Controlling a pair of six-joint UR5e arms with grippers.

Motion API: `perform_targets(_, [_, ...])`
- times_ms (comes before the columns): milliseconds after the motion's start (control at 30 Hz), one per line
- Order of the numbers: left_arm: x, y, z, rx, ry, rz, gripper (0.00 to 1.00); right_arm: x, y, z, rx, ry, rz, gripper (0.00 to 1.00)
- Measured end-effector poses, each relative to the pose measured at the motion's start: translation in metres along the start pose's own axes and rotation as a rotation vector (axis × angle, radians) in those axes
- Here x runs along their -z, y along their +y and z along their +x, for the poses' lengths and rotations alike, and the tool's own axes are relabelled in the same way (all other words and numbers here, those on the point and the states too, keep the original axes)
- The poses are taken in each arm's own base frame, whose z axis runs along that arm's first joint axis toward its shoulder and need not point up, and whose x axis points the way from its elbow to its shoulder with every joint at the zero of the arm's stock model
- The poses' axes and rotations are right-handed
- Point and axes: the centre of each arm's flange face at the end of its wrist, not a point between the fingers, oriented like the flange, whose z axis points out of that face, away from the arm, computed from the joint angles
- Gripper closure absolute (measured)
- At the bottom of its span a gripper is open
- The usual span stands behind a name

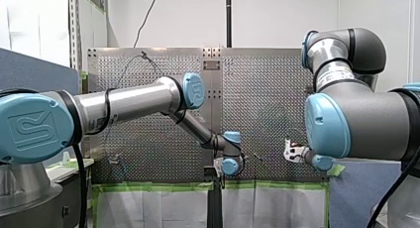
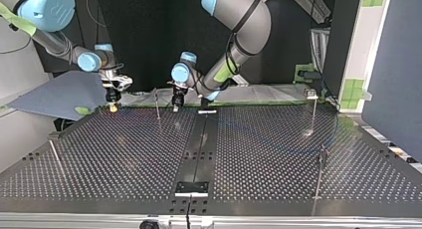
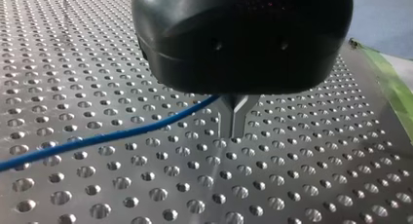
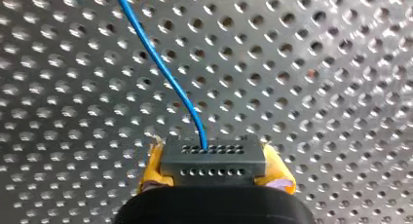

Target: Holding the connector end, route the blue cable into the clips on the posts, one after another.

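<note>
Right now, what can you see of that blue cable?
The blue cable is thin, smooth and bendy. One end enters a black connector with rows of holes, clamped between my right gripper's yellow pads. It curves away over the perforated table, lifting to my left gripper's closed metal fingers.

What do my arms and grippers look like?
My left arm and my right arm are silver-grey tubes with light blue joint caps, some bearing a logo. A black cable runs along my left arm. My left gripper is black with thin metal fingers; my right gripper is black with yellow pads.
</note>
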Motion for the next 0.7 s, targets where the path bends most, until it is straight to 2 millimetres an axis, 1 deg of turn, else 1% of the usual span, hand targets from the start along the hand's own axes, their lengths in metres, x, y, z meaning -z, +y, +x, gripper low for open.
perform_targets(233, [-0.002,0.001,-0.002,0.0,-0.004,0.002,1.0,-0.007,0.003,0.005,0.0,0.018,-0.003,1.0])
perform_targets(400, [-0.003,-0.002,-0.004,0.006,-0.019,0.012,1.0,-0.01,0.003,0.006,-0.004,0.024,0.0,1.0])
perform_targets(567, [-0.007,-0.001,-0.009,0.014,-0.042,0.003,1.0,-0.013,0.006,0.008,-0.01,0.032,0.0,1.0])
perform_targets(700, [-0.011,0.0,-0.013,0.017,-0.051,0.001,1.0,-0.015,0.009,0.004,-0.016,0.031,-0.002,1.0])
